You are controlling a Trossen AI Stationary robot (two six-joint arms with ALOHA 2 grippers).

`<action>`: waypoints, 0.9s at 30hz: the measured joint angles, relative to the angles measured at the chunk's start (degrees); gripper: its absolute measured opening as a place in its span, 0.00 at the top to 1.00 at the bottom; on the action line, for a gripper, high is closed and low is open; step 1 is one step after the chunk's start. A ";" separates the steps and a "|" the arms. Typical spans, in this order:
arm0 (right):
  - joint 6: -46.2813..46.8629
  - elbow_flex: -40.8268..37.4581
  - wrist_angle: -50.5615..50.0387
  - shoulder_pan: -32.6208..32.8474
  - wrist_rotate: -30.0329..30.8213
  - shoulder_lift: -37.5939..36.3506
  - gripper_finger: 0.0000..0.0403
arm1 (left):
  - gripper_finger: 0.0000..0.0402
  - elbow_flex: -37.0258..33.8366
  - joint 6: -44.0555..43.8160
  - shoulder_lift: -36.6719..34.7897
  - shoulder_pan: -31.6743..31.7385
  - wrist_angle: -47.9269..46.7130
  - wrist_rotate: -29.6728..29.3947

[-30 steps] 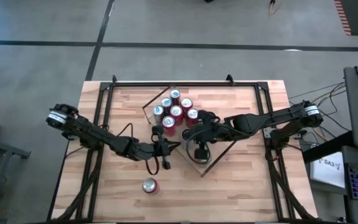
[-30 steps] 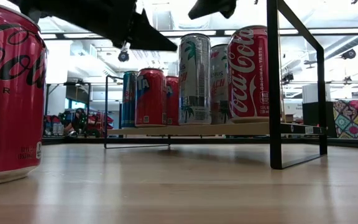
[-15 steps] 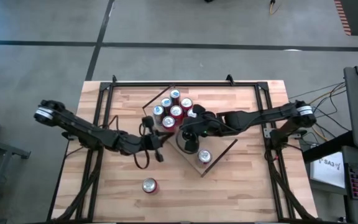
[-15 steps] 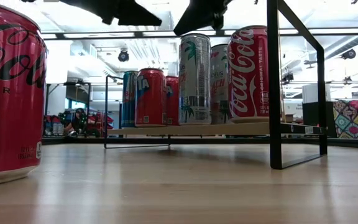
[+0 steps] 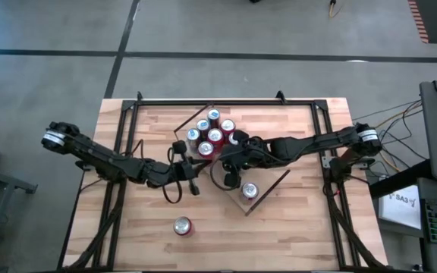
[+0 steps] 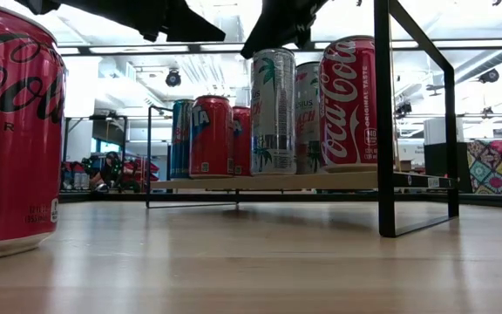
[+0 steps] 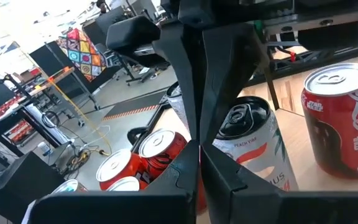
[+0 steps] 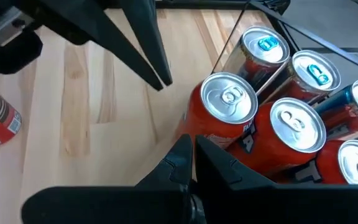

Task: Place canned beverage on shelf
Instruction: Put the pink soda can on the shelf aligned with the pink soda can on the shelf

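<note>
eight cans (image 5: 213,135) on shelf (image 5: 266,188) — one can (image 5: 182,226) off.

Plank tabletop (image 5: 294,220); patterned cloth (image 6: 495,166) and office chair (image 7: 129,37) beyond

light: bright overhead | glare: ceiling blown out | near can (image 6: 11,131): blurred
</note>
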 joint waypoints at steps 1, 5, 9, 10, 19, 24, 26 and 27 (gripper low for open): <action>-0.04 0.00 0.12 0.00 0.00 0.16 0.98 | 1.00 0.00 0.00 0.00 0.00 0.02 0.01; 0.00 -0.02 -0.37 0.02 -0.02 0.54 0.98 | 1.00 0.00 0.00 0.01 0.00 0.01 0.02; 0.15 -0.01 -0.66 0.02 -0.07 0.54 0.98 | 1.00 0.00 0.00 -0.01 0.00 -0.02 0.02; 0.45 -0.02 -1.07 0.03 -0.30 0.54 0.98 | 1.00 0.00 -0.01 -0.01 0.00 -0.01 0.02; 0.62 0.00 -1.16 0.17 -5.11 0.50 0.98 | 1.00 0.00 -0.02 -0.03 0.00 -0.01 0.02; 0.34 0.00 -1.18 0.17 -6.04 0.48 0.98 | 1.00 0.00 -0.04 -0.03 0.00 -0.03 0.02; -0.51 0.00 -1.18 0.28 -6.03 0.48 0.98 | 1.00 0.00 -0.04 -0.03 0.00 -0.02 0.02; -0.84 0.00 -1.16 0.28 -6.03 0.48 0.98 | 1.00 0.00 -0.04 -0.03 0.00 -0.01 0.02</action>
